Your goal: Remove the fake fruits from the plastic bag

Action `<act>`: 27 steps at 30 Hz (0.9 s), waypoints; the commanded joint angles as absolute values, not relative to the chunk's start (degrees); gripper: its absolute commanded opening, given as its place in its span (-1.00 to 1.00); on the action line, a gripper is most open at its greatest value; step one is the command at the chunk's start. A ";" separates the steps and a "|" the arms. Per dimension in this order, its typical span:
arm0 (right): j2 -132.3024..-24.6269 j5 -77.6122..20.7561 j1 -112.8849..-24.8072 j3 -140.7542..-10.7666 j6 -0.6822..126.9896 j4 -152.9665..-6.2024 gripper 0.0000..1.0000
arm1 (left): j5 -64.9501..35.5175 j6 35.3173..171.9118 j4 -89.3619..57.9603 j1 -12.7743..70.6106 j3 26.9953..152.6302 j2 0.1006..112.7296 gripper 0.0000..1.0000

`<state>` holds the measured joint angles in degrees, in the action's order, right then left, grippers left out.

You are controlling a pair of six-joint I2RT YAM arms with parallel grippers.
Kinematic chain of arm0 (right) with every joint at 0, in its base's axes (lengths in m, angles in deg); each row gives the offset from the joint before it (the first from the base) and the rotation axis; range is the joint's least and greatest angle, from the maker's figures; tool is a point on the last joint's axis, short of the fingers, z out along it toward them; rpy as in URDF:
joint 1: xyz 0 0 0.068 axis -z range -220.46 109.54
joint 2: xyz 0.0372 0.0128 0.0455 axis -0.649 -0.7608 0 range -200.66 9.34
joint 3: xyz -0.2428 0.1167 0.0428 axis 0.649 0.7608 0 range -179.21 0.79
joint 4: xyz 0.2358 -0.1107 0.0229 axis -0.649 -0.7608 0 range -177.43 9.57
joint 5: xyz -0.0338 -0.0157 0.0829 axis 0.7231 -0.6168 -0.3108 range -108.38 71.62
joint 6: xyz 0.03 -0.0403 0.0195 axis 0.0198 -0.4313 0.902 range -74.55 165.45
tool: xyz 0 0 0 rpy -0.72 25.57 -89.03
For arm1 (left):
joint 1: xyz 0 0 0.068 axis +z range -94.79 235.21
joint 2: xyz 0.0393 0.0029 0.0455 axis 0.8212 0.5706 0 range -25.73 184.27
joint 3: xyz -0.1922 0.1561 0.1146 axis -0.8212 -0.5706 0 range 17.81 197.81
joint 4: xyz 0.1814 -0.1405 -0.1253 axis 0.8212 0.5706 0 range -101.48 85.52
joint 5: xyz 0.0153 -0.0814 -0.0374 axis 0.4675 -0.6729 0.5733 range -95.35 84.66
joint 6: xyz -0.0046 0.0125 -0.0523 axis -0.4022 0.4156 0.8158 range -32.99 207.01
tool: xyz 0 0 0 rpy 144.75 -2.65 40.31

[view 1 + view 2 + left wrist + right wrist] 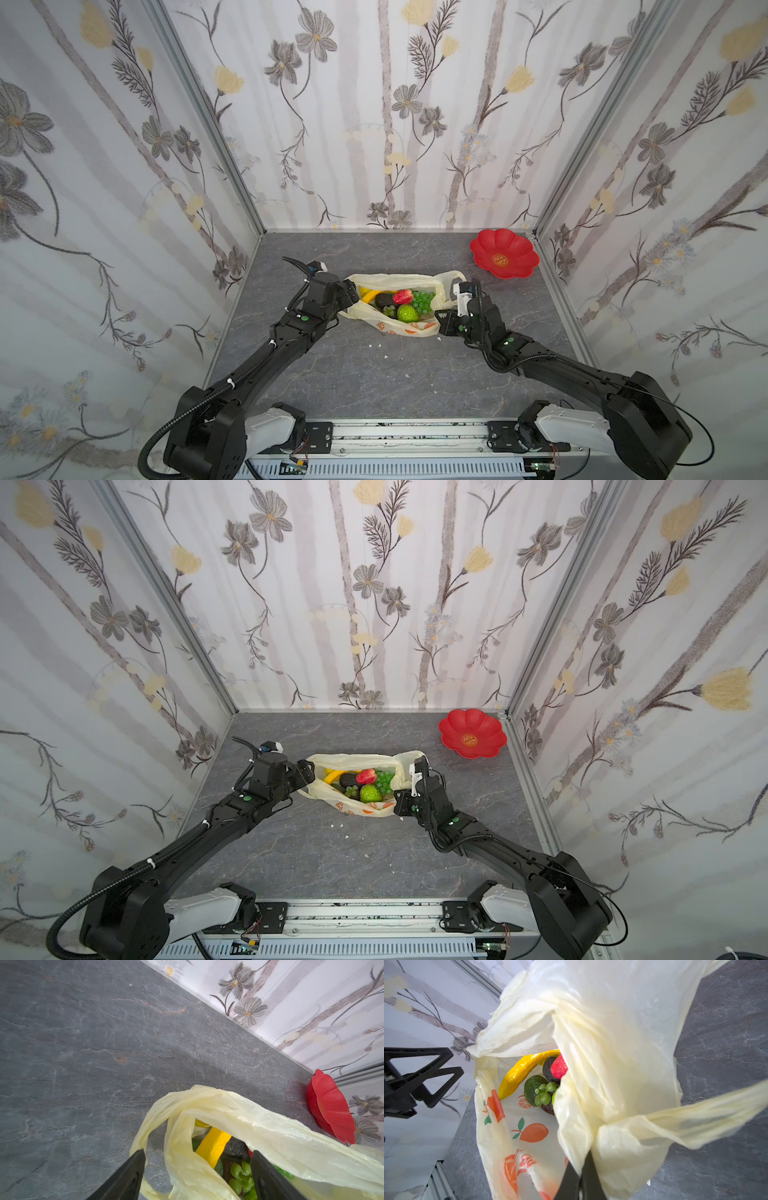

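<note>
One plastic bag [409, 329] lies crosswise.

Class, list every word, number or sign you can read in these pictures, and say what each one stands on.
No text here reads clearly enough to quote.
Gold emblem at the centre of the red plate: characters, too small to read.
Red-orange print on the plastic bag: lettering-like marks beside fruit pictures, creased, not legible.
White body of the right wrist camera: dark marks, blurred.
</note>
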<state>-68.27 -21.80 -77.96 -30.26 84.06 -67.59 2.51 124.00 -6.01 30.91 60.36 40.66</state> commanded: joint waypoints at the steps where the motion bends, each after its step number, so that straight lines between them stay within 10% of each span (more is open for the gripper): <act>1: -68.45 -18.85 -79.28 -30.24 85.42 -65.41 -1.00 | 8.91 126.16 -2.80 28.06 59.39 38.16 0.64; 15: -66.29 -16.53 -83.45 -28.65 88.13 -62.35 -1.00 | 8.39 129.84 -4.26 22.35 61.04 52.68 0.54; 23: -61.97 -21.26 -75.02 -21.66 95.79 -56.29 -1.00 | 1.67 128.73 -11.63 26.89 52.11 47.77 -0.81; 27: -63.01 -27.94 -70.82 -19.68 99.13 -50.44 -1.00 | -3.85 129.07 -19.15 30.18 43.85 42.24 -1.00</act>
<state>-62.54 -26.69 -72.32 -19.83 95.76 -56.97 -3.89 129.27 -14.99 28.62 47.02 44.18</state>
